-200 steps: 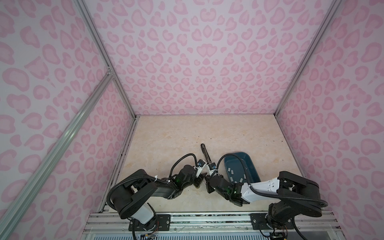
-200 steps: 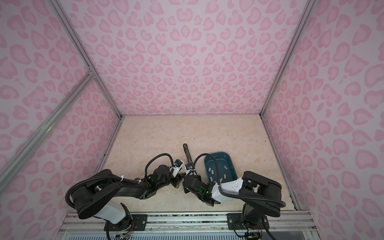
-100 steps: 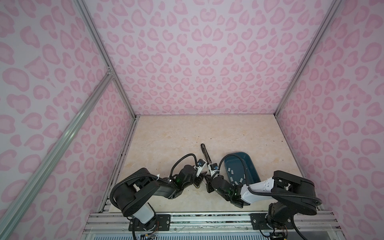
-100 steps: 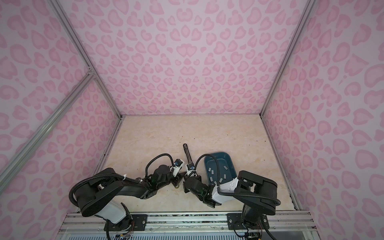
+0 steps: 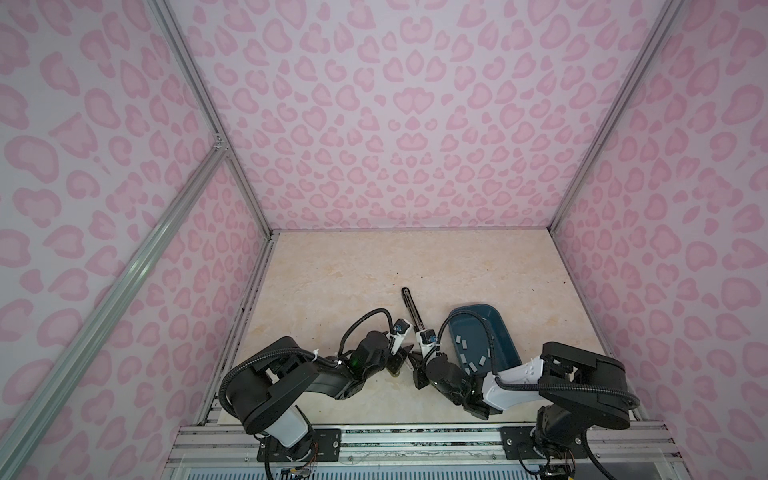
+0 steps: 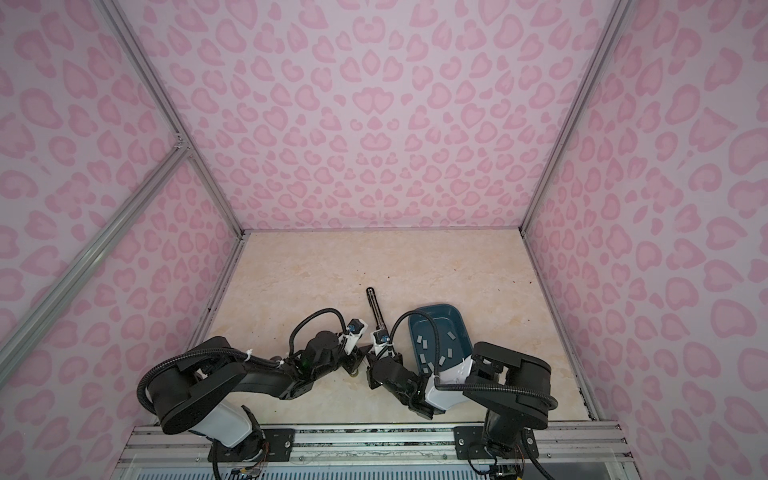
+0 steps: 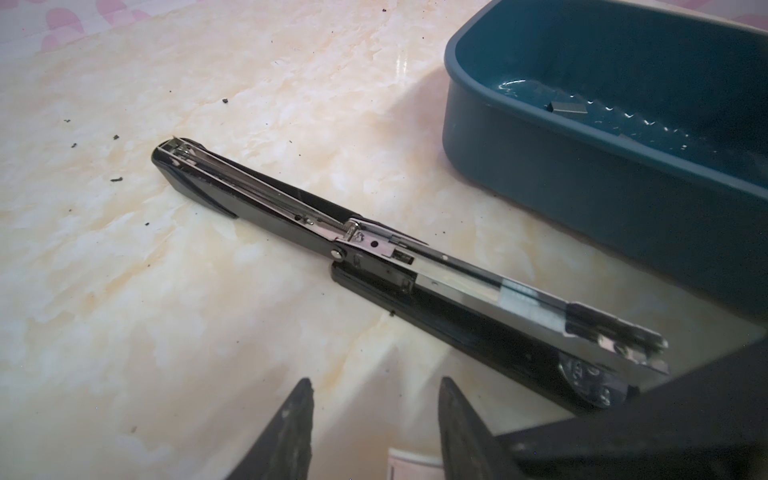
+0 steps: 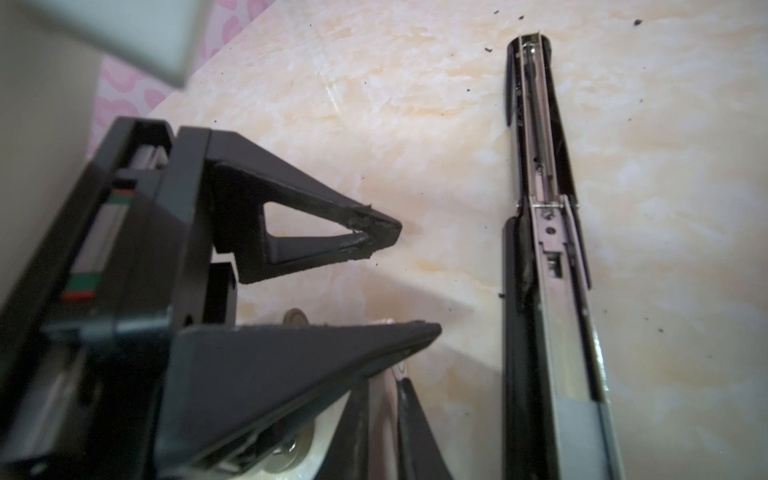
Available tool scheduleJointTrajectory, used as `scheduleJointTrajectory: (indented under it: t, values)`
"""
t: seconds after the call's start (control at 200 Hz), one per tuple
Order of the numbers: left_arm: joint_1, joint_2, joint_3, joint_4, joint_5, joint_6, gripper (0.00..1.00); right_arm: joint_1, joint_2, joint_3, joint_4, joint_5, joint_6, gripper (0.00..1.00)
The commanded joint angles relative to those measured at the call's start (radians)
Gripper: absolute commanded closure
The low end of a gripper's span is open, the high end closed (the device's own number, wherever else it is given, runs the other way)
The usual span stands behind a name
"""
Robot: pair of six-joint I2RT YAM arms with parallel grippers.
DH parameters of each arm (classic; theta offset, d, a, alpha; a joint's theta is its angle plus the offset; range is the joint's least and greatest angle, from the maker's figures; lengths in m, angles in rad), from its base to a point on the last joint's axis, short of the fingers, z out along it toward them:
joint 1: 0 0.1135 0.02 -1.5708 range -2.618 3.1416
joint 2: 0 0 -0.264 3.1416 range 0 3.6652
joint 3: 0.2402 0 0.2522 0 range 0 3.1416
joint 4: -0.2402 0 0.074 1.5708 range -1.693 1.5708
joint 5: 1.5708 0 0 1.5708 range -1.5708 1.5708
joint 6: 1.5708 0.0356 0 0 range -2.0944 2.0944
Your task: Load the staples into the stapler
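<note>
In both top views we see the stapler (image 5: 411,307) (image 6: 375,309) lying opened out on the table (image 5: 353,270), just left of the bin (image 5: 473,308) (image 6: 434,306). Loose staples (image 5: 463,343) (image 6: 424,343) are scattered inside the bin. The left arm (image 5: 311,374) and right arm (image 5: 519,374) reach in low, and both sets of jaws meet at the stapler's near end, off the bin's near left corner.

In the left wrist view the stapler (image 7: 374,249) lies beside the bin (image 7: 582,187) without touching it. A grey strip (image 7: 532,305) sits in its channel. A staple (image 7: 567,108) shows inside the bin. The left jaws stand partly open, fingertips (image 7: 297,419) apart over bare table, holding nothing.

In the right wrist view the strip (image 8: 582,419) again sits in the stapler (image 8: 552,249). We see the left jaws from the side, spread and empty. The right jaws are nearly closed. Something pale and blurred shows between them, and we cannot tell whether it is gripped.
</note>
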Motion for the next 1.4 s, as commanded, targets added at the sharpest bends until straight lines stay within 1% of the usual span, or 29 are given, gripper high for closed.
scheduleJointTrajectory:
  t: [0.0,0.1,0.235,0.33,0.47,0.67,0.77,0.865,0.99,1.085,1.115,1.24,1.285,1.395]
  values:
    - [-0.003,-0.02,-0.003,-0.028,0.005,-0.009,0.48,0.003,-0.027,0.019,-0.214,-0.022,-0.04,0.85]
    - [-0.003,-0.028,-0.007,-0.028,-0.01,-0.013,0.48,0.002,-0.06,0.038,-0.253,-0.011,-0.055,0.84]
    - [-0.003,-0.066,-0.01,-0.042,-0.033,-0.04,0.45,0.002,-0.096,0.049,-0.286,-0.009,-0.062,0.83]
    - [-0.002,-0.114,-0.019,-0.057,-0.058,-0.069,0.43,0.001,-0.134,0.05,-0.312,-0.001,-0.061,0.79]
    - [-0.002,-0.2,-0.023,-0.106,-0.089,-0.11,0.39,0.003,-0.209,0.035,-0.36,0.022,-0.056,0.68]
    - [-0.002,-0.352,-0.07,-0.131,-0.192,-0.172,0.36,0.003,-0.343,0.001,-0.478,0.083,-0.04,0.49]
    - [-0.002,-0.454,-0.105,-0.147,-0.25,-0.195,0.31,0.001,-0.398,-0.03,-0.506,0.1,-0.031,0.37]
    - [-0.002,-0.556,-0.129,-0.18,-0.255,-0.202,0.29,-0.005,-0.425,-0.046,-0.54,0.105,-0.021,0.35]
    - [-0.002,-0.678,-0.159,-0.218,-0.257,-0.206,0.25,-0.016,-0.436,-0.058,-0.569,0.114,-0.002,0.28]
    - [-0.002,-0.766,-0.181,-0.247,-0.273,-0.206,0.21,-0.028,-0.441,-0.069,-0.574,0.117,0.009,0.19]
    - [-0.002,-0.787,-0.185,-0.256,-0.278,-0.204,0.2,-0.031,-0.442,-0.075,-0.572,0.114,0.013,0.15]
    - [-0.002,-0.859,-0.2,-0.292,-0.301,-0.206,0.17,-0.046,-0.443,-0.085,-0.576,0.109,0.022,0.05]
    - [-0.001,-0.876,-0.205,-0.299,-0.309,-0.205,0.15,-0.047,-0.444,-0.091,-0.57,0.105,0.024,0.02]
    - [0.0,-0.896,-0.206,-0.315,-0.313,-0.202,0.14,-0.05,-0.438,-0.096,-0.561,0.098,0.026,0.02]
